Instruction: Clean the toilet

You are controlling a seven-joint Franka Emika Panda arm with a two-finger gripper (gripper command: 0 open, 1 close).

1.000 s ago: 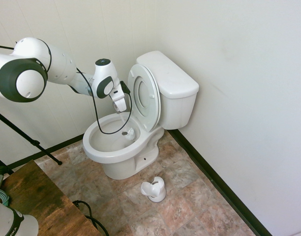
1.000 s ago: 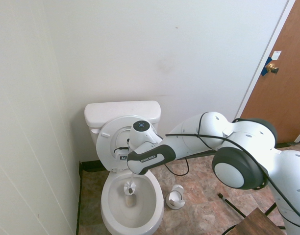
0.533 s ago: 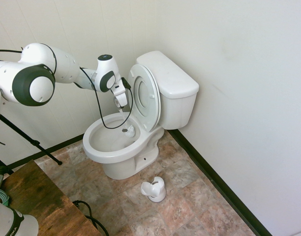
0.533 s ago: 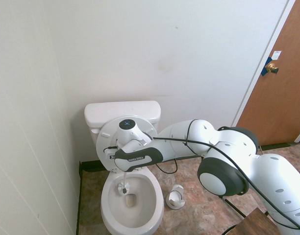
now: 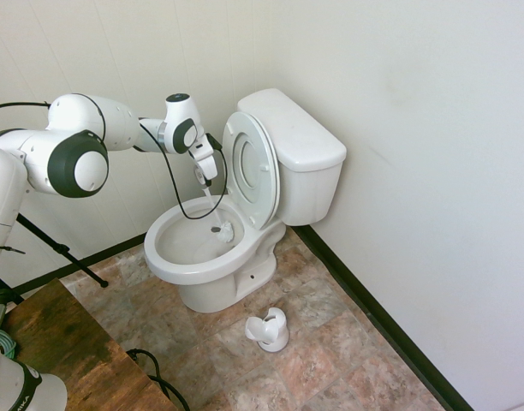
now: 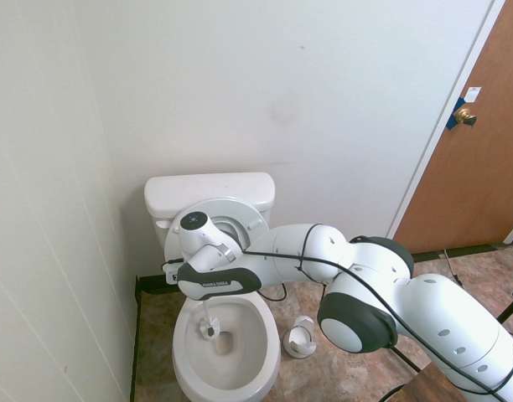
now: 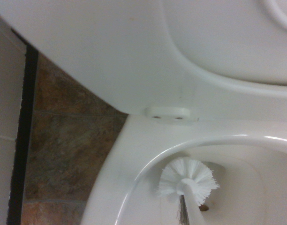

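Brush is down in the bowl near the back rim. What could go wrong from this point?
The gripper, shut on the brush, works close to the raised seat; a swing that way may knock it down onto the arm. Scrubbing near the toilet rim could flick water onto the floor.

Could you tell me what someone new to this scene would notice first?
The white arm reaches over the toilet, its gripper shut on a toilet brush whose head is down in the bowl. The seat leans up against the tank, and a brush holder sits on the tile floor beside the bowl.
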